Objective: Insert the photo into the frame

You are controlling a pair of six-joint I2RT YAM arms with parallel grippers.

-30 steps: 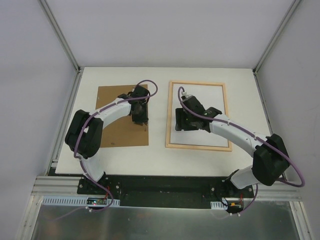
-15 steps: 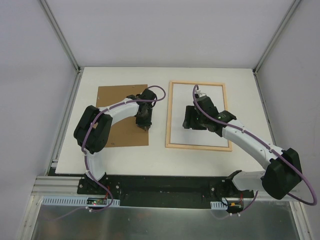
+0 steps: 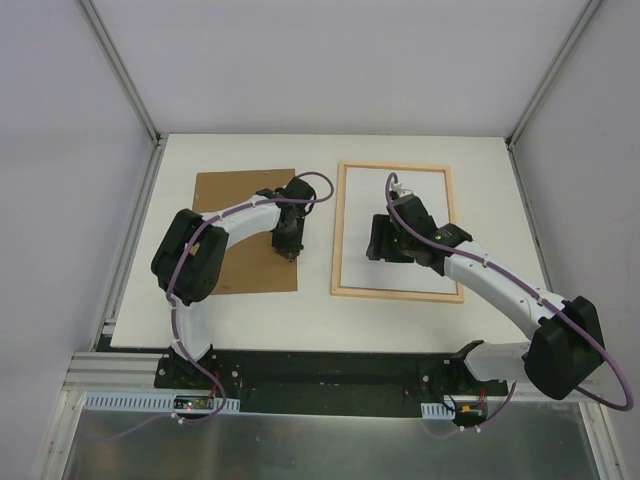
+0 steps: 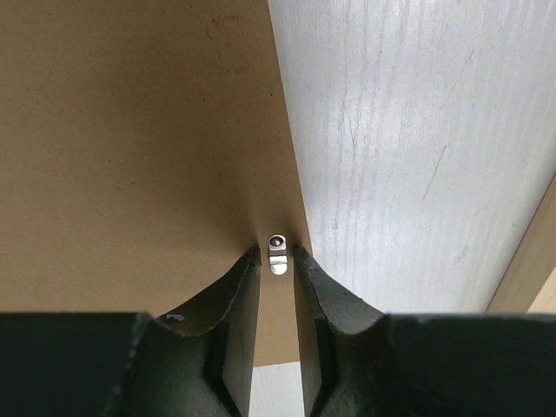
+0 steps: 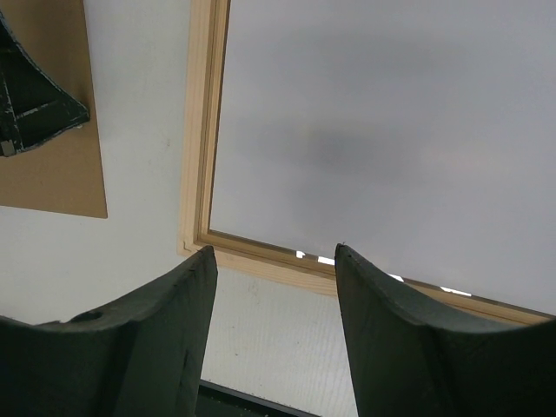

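1. your photo (image 5: 391, 130) lies flat, white side up, inside the thin light-wood frame (image 5: 201, 130).
2. right gripper (image 5: 274, 252) spread, empty, over its near rail.
3. left gripper (image 4: 276, 252) straddles the small metal tab (image 4: 277, 261) on the matte brown board (image 4: 130, 156); grip unclear.

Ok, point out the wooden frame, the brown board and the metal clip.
wooden frame (image 3: 420, 167), top view, far rail.
brown board (image 3: 262, 268), top view, bare near part.
metal clip (image 4: 277, 253), left wrist view, middle.

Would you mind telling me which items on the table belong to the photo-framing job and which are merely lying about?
Job in hand:
frame
photo, apparently the white sheet lying face down inside it

Lying about:
brown backing board
small metal tab on that board
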